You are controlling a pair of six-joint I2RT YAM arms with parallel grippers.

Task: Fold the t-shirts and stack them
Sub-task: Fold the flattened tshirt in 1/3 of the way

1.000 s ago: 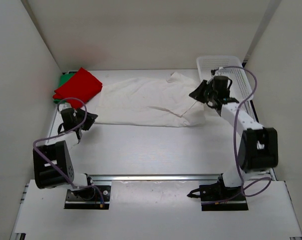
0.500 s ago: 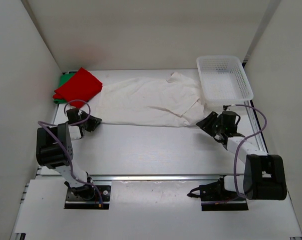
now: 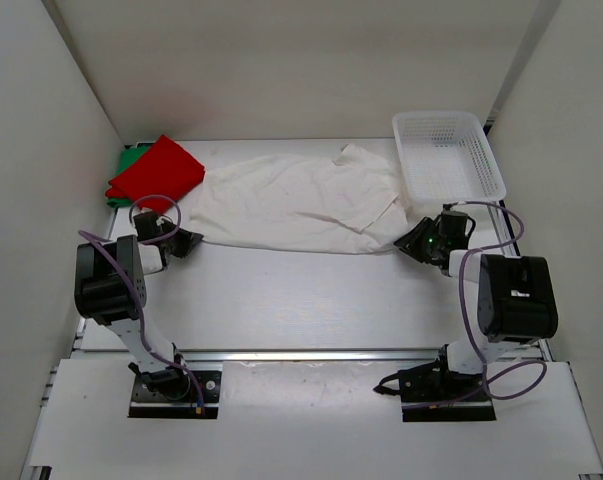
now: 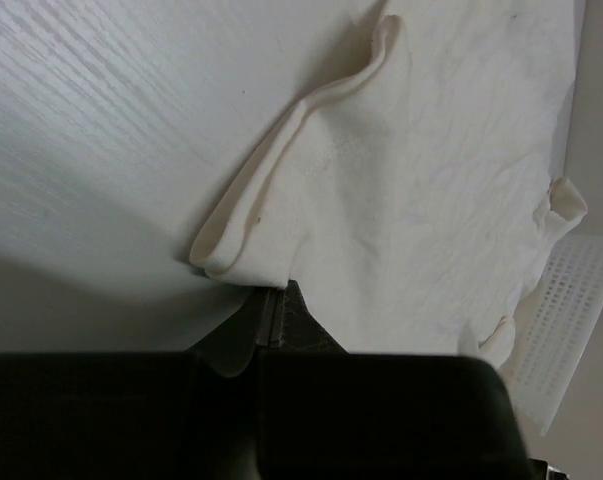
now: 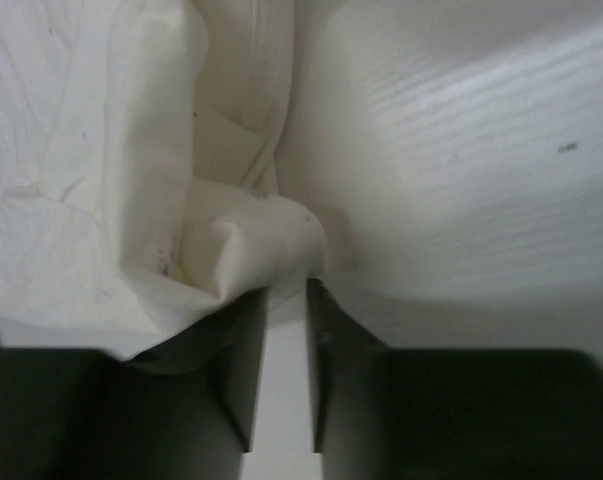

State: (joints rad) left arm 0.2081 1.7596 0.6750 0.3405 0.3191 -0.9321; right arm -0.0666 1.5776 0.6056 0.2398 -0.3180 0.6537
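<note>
The white t-shirt [image 3: 301, 200] lies spread flat across the back of the table. The red t-shirt [image 3: 156, 170] lies folded on the green t-shirt [image 3: 129, 160] at the back left corner. My left gripper [image 3: 188, 243] sits low at the white shirt's near left corner. In the left wrist view its jaws [image 4: 274, 295] are shut, with the shirt's rolled hem [image 4: 281, 180] pinched at the tips. My right gripper [image 3: 409, 243] sits low at the shirt's near right corner. In the right wrist view it [image 5: 287, 290] is slightly open, and a bunched fold of the shirt [image 5: 241, 240] rests at the fingertips.
A white mesh basket [image 3: 493, 165] stands at the back right, just behind my right gripper, and also shows in the left wrist view [image 4: 571, 310]. White walls close in the left, back and right. Bare table lies in front of the shirt.
My right arm has pulled back from beside the basket and dropped to the shirt's near right corner. My left arm has folded down, with its gripper staying at the near left corner.
</note>
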